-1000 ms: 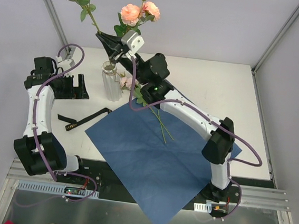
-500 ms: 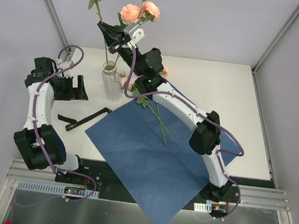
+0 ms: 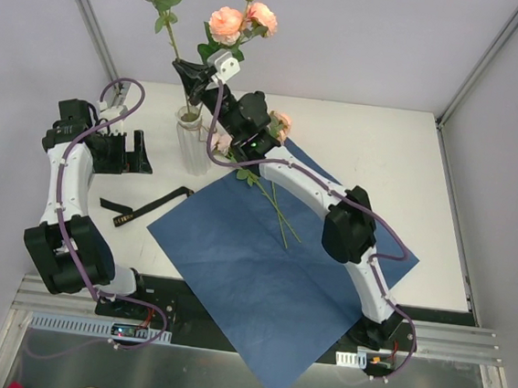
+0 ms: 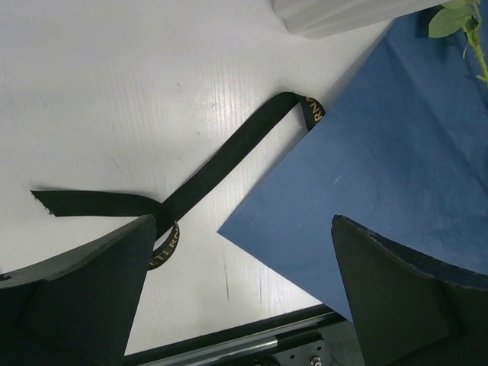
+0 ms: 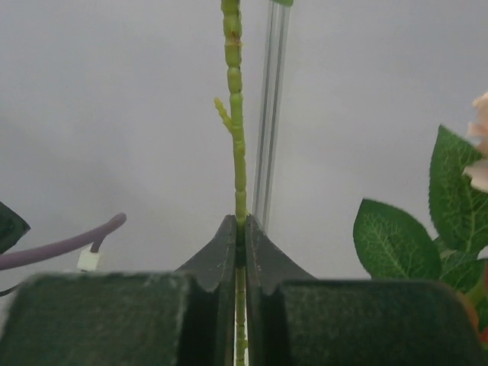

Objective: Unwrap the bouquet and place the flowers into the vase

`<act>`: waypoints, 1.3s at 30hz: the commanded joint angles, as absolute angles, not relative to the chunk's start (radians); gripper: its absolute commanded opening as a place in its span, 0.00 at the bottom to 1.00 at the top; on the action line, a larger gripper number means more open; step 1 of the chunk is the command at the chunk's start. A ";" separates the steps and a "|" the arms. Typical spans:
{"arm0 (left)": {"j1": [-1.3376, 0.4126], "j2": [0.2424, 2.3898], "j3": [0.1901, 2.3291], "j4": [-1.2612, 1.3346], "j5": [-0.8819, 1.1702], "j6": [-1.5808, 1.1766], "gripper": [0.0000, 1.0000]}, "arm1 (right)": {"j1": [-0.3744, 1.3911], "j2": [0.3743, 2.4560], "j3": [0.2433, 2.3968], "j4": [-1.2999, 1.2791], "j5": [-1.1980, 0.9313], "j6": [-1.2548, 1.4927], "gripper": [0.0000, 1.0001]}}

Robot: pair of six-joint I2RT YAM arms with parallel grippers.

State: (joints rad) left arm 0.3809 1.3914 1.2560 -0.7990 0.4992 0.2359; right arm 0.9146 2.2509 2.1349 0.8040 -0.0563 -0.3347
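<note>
My right gripper point(image 3: 185, 70) is clamped shut on a thin green leafy stem point(image 5: 237, 130), high at the far left of the table point(image 3: 383, 142). In the wrist view the two jaws meet flat against the stem, which rises straight out between them. From above, the stem leans up and to the left, its leaves well above the fingers, and its lower part drops toward the mouth of the ribbed whitish vase point(image 3: 189, 141), which stands directly under the gripper. I cannot tell whether the stem's tip is inside the mouth. Peach-pink roses point(image 3: 242, 18) with green leaves stand upright just right of the gripper, close beside my grip. Their leaves fill the right edge of the right wrist view. More loose flowers point(image 3: 274, 205) lie to the right of the vase. Their stems rest on the far corner of the blue paper sheet point(image 3: 278, 278), one rose head lies farther back and a paler one sits just beside the vase base. My right arm passes over them. The sheet lies spread flat across the middle of the table. The black ribbon point(image 4: 221, 164) lies untied on the table left of the sheet, one end touching its edge. My left gripper point(image 4: 242, 218) hangs over that ribbon with its jaws spread wide and nothing between them.
</note>
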 commanded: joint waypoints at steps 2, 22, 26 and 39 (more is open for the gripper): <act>0.385 1.390 1.272 -0.810 0.537 0.253 0.99 | 0.894 2.214 2.180 0.621 -0.012 -0.224 0.14; 0.385 1.338 1.247 -0.810 0.542 0.242 0.99 | 0.844 1.625 1.439 0.128 -0.018 -0.241 0.54; 0.387 1.336 1.244 -0.811 0.545 0.244 0.99 | 0.799 1.611 1.345 0.029 -0.077 -0.265 0.53; 0.387 1.338 1.236 -0.811 0.545 0.253 0.99 | 0.706 1.894 1.482 -0.259 -0.161 -0.365 0.66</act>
State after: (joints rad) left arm 0.3809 1.3636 1.2465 -0.7994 0.5224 0.2356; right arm 0.7044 1.8492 1.3769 -0.1802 -0.1139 -0.3134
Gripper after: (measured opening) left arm 0.992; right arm 0.633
